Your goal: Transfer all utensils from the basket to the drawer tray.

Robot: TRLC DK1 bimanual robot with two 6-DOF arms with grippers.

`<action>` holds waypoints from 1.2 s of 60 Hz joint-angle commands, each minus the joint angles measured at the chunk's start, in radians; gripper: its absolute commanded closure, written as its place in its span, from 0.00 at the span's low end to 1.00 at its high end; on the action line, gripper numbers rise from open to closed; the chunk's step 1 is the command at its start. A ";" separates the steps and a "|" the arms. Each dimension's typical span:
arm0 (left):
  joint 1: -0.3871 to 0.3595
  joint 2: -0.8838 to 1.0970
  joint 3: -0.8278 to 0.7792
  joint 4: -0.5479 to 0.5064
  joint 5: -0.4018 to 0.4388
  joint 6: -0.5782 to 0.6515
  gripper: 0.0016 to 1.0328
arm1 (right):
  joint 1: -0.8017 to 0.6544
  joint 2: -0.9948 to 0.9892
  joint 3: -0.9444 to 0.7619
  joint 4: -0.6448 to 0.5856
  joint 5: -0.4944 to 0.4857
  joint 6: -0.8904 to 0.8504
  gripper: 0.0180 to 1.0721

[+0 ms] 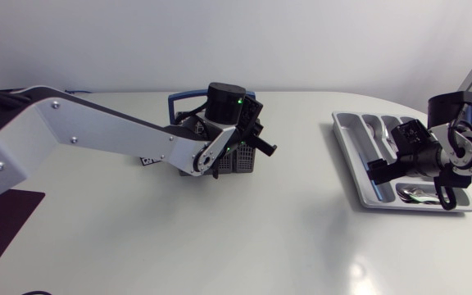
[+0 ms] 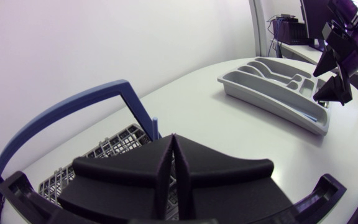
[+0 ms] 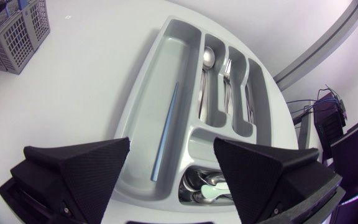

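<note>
Utensils are split between two places. At the table's far edge, left of middle, a blue stick [image 2: 156,128] stands in the basket [image 2: 112,145], beside its blue handle [image 2: 73,107]. The left gripper [image 2: 174,147] hangs over the basket with its fingers pressed together; whether they pinch the stick cannot be told. Near the right edge lies the tray [image 3: 139,104]; its long compartment holds another stick [image 3: 166,127]; the slots beside it hold a spoon [image 3: 209,57] and forks [image 3: 227,70]; more spoons [image 3: 207,186] fill the small end compartment. The right gripper [image 3: 172,142] hovers above the tray, fingers wide apart and empty.
</note>
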 commanded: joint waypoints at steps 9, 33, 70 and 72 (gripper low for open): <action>-0.016 -0.067 -0.054 0.033 -0.011 0.022 0.97 | 0.007 0.008 -0.030 0.014 -0.001 0.007 0.07; -0.022 -0.150 -0.112 0.039 -0.014 0.039 0.91 | 0.012 0.006 -0.041 0.022 -0.001 0.007 0.07; -0.010 -0.049 -0.151 0.181 -0.044 0.154 0.63 | 0.018 0.035 -0.050 0.051 -0.001 0.010 0.07; -0.008 -0.042 -0.148 0.184 -0.044 0.154 0.63 | 0.019 0.037 -0.050 0.051 -0.001 0.011 0.07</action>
